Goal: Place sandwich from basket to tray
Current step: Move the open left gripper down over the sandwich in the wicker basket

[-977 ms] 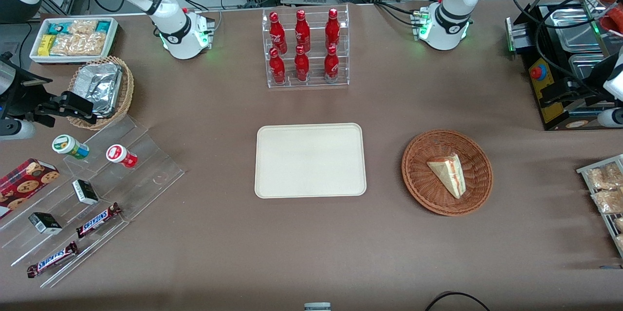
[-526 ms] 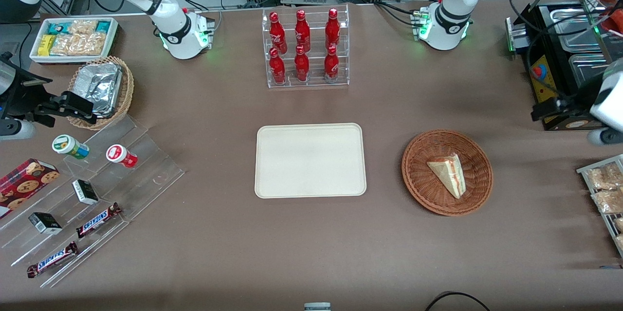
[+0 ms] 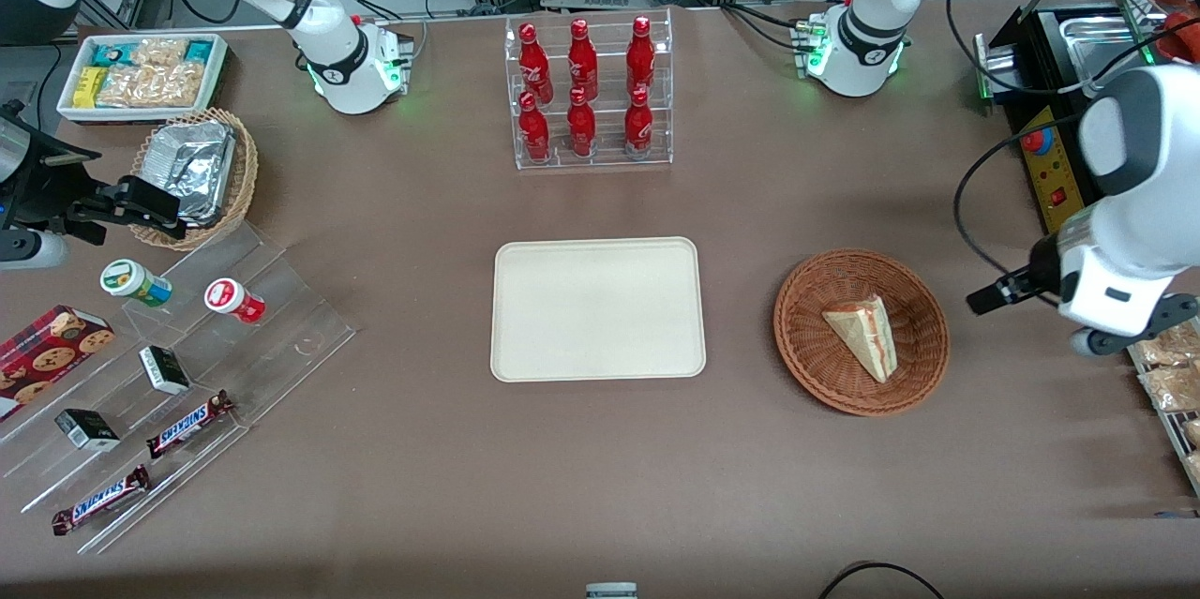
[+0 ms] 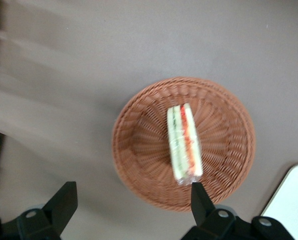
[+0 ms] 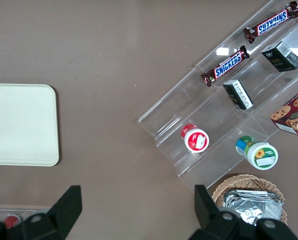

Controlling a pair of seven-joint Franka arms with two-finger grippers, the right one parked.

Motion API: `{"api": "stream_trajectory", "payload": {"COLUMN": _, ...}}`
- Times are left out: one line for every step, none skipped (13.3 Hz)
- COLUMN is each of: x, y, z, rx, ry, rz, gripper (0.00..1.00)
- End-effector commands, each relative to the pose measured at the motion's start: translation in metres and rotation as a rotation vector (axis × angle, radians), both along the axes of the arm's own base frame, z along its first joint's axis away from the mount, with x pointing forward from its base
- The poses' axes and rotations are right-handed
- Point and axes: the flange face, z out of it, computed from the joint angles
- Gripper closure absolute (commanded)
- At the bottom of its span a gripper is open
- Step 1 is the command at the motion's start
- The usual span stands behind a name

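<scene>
The sandwich (image 3: 862,335), a pale wedge with red and yellowish layers, lies in the round reddish-brown basket (image 3: 804,336). The cream-white tray (image 3: 597,308) sits flat at the table's middle, beside the basket toward the parked arm's end. My left gripper (image 3: 986,298) hangs above the table just beside the basket, toward the working arm's end. In the left wrist view the gripper (image 4: 131,200) is open with nothing between its fingers. One fingertip (image 4: 198,196) shows over the basket (image 4: 138,165) rim near the sandwich (image 4: 184,142) end, and a tray (image 4: 291,205) corner shows too.
A clear rack of red bottles (image 3: 588,93) stands farther from the camera than the tray. A black box with a red button (image 3: 1036,142) and a rack of snack packets (image 3: 1167,374) sit at the working arm's end. Acrylic steps with candy bars (image 3: 187,421) lie toward the parked arm's end.
The left arm has swung in from the table's edge and come nearer to the camera, bringing its gripper close beside the basket. The sandwich, basket and tray have not moved.
</scene>
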Motion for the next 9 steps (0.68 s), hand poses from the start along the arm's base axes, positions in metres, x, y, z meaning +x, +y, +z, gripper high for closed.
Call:
{"api": "stream_trajectory", "payload": {"x": 0.012, "y": -0.027, "z": -0.022, "rx": 0.015, "ry": -0.03, "rz": 0.117, "gripper": 0.0}}
{"api": "stream_trajectory", "payload": {"x": 0.015, "y": -0.038, "z": -0.034, "rx": 0.016, "ry": -0.028, "rz": 0.154, "gripper": 0.0}}
{"api": "stream_trajectory", "payload": {"x": 0.018, "y": -0.044, "z": -0.047, "rx": 0.019, "ry": -0.027, "rz": 0.183, "gripper": 0.0}}
{"api": "stream_trajectory", "payload": {"x": 0.022, "y": -0.048, "z": -0.057, "rx": 0.014, "ry": -0.036, "rz": 0.198, "gripper": 0.0}}
{"api": "stream_trajectory", "payload": {"x": 0.024, "y": -0.057, "z": -0.072, "rx": 0.015, "ry": -0.027, "rz": 0.186, "gripper": 0.0}}
{"api": "stream_trajectory", "payload": {"x": 0.026, "y": -0.059, "z": -0.089, "rx": 0.022, "ry": -0.008, "rz": 0.181, "gripper": 0.0}}
{"api": "stream_trajectory", "payload": {"x": 0.029, "y": -0.063, "z": -0.105, "rx": 0.023, "ry": -0.007, "rz": 0.186, "gripper": 0.0}}
{"api": "stream_trajectory", "payload": {"x": 0.028, "y": -0.073, "z": -0.11, "rx": 0.027, "ry": -0.007, "rz": 0.202, "gripper": 0.0}}
{"api": "stream_trajectory", "payload": {"x": 0.027, "y": -0.076, "z": -0.115, "rx": 0.03, "ry": 0.0, "rz": 0.214, "gripper": 0.0}}
